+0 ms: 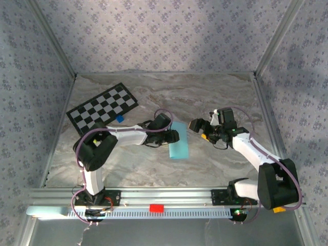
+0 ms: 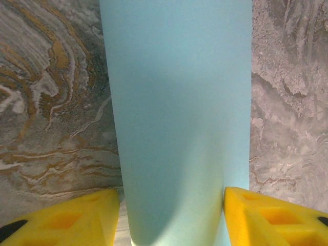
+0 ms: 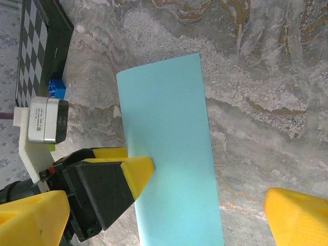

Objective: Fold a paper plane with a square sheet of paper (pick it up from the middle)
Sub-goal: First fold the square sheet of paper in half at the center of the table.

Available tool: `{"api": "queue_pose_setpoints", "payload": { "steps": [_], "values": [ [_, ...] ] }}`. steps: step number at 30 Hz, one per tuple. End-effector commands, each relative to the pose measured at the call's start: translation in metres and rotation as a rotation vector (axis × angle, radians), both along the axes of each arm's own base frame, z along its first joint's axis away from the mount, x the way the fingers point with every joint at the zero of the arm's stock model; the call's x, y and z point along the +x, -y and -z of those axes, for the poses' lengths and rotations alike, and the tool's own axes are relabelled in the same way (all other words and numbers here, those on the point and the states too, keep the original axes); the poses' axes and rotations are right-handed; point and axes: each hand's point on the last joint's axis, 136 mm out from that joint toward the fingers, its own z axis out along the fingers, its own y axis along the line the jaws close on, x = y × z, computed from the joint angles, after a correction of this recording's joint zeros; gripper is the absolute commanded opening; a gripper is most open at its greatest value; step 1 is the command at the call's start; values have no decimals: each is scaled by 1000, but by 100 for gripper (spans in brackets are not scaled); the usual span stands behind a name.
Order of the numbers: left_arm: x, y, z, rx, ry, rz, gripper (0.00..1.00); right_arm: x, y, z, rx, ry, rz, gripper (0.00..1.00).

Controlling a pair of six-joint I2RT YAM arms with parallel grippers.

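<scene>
- Paper sits near the middle of the marbled table [image 1: 154, 171]: the sky-blue sheet [image 1: 179, 146] shows as a long, narrow rectangle between the two grippers
- We see the left gripper [image 2: 171, 205] at the sheet's left long edge, its jaws spread with the blue strip running between them
- In the left wrist view, one of its yellow fingers [image 2: 266, 215] meets the paper's edge, while a sliver of table shows beside the other
- From the right wrist view, we make out one of those yellow fingers lying over the edge of the paper
- We find the right gripper [image 3: 164, 218] just beside the sheet's right side, jaws spread wide, nothing pinched
- We note the checkerboard card [image 1: 102, 107] at the far left of the table, with a small dark-blue block [image 1: 120, 118] just beside its near edge, both well apart from the sheet
</scene>
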Motion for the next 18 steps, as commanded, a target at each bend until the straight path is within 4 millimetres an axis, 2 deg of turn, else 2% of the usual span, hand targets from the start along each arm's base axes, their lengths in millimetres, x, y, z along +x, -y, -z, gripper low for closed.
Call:
{"api": "queue_pose_setpoints", "payload": {
  "steps": [1,6,18],
  "values": [
    [3,-8,-9,35,28,-4,56,-4,-1,5,-17,-2,-19,99],
    [2,-4,-6,33,7,4,54,-4,2,5,-31,15,-10,99],
    [-2,-13,-5,56,8,1,54,-4,4,7,-44,13,8,99]
  ]
}}
